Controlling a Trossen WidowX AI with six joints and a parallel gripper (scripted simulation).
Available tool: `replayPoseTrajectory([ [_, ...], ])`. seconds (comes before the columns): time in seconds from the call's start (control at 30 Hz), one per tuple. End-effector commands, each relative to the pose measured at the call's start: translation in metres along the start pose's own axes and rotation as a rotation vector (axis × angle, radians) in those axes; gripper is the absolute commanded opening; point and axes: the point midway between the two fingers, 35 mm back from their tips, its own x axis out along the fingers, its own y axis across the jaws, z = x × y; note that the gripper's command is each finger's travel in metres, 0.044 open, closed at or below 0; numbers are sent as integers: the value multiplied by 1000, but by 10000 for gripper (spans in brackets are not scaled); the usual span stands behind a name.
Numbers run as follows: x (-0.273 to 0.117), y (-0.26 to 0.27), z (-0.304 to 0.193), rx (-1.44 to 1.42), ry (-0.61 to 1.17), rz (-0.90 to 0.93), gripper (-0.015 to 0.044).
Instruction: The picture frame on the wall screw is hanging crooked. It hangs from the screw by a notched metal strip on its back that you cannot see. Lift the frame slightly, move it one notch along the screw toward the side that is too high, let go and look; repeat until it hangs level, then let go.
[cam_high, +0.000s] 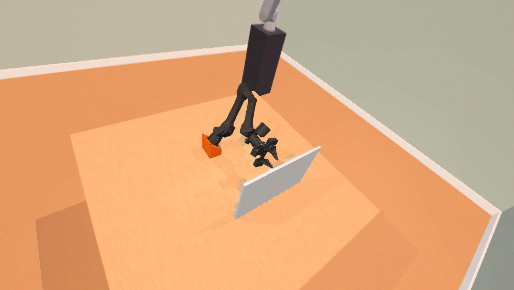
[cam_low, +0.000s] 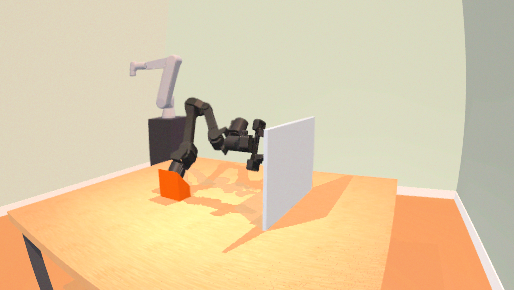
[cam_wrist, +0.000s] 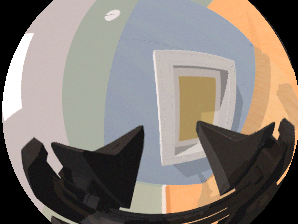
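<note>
The picture frame has a pale border and an ochre picture. It hangs on the blue-grey face of the upright wall panel and looks slightly tilted in the wrist view, but I cannot tell which side is high. The top and exterior views show only the back of the panel, so the frame is hidden there. My gripper is open and empty, close in front of the panel's picture side. In the wrist view one fingertip overlaps the frame's lower right; the other is left of it. The screw is hidden.
The panel stands on the wooden table. The arm rises from an orange base block. A second, pale arm stands on a dark pedestal behind the table.
</note>
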Motion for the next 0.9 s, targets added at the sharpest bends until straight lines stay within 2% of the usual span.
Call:
replayPoseTrajectory([
  [0.0, 6, 0, 0, -3, 7, 4, 260],
  [0.5, 7, 0, 0, -3, 7, 4, 260],
  [0.87, 22, 1, -1, -3, 7, 5, 260],
])
